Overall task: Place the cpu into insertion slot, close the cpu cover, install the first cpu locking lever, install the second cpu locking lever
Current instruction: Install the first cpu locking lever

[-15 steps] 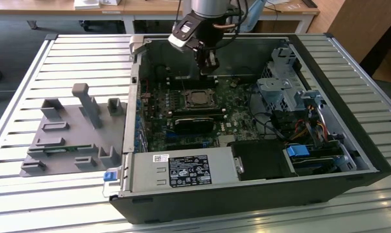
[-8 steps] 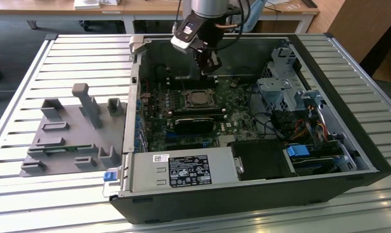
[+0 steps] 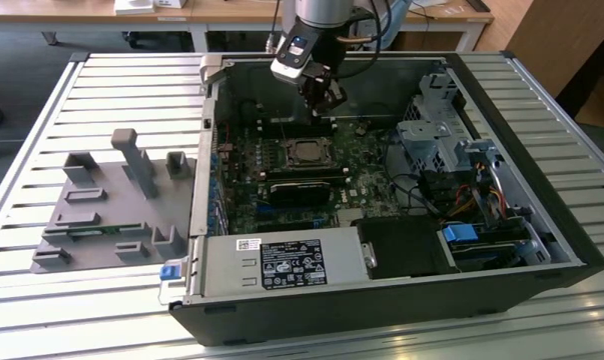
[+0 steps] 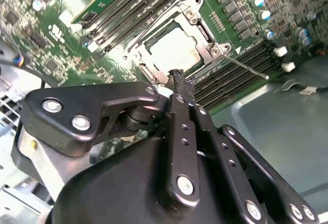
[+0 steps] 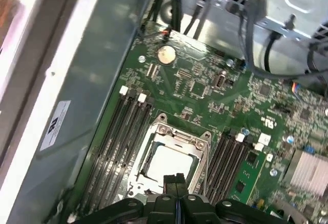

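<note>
Fingertips (image 5: 170, 182) of the gripper (image 3: 325, 105) are pressing together with nothing pinched between them, hanging just above the insertion slot (image 3: 287, 152) inside the open computer case (image 3: 382, 300). In both wrist views the cpu (image 4: 174, 49) is sitting in that socket on the green motherboard (image 5: 205, 88), its pale metal top showing through the window of the cpu cover (image 4: 202, 26), which is lying flat around it. One thin locking lever (image 4: 246, 66) is sticking out from the socket across the black memory slots (image 4: 230, 78).
</note>
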`<state>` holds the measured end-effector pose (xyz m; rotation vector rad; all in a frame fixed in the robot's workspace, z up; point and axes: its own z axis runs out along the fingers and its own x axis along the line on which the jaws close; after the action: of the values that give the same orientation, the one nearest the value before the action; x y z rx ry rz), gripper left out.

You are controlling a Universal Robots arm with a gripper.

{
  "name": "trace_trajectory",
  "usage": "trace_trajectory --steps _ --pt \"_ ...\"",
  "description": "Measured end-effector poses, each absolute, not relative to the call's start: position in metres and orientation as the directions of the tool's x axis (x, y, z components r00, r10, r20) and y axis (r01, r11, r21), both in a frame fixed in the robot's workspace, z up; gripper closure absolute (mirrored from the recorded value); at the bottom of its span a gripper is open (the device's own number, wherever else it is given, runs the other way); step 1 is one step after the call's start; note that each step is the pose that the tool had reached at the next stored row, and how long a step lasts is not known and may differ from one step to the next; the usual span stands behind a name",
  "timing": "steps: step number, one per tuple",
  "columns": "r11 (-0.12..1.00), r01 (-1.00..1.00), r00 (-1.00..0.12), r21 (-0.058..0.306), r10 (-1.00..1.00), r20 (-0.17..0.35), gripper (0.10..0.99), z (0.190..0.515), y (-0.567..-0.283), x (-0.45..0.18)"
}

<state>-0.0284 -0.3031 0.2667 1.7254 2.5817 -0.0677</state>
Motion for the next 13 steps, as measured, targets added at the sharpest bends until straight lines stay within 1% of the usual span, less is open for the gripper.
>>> trace_trajectory --steps 13 --pt "0.576 0.818 -0.576 -0.016 0.816 -0.054 0.98 0.2666 -0.3031 -0.0284"
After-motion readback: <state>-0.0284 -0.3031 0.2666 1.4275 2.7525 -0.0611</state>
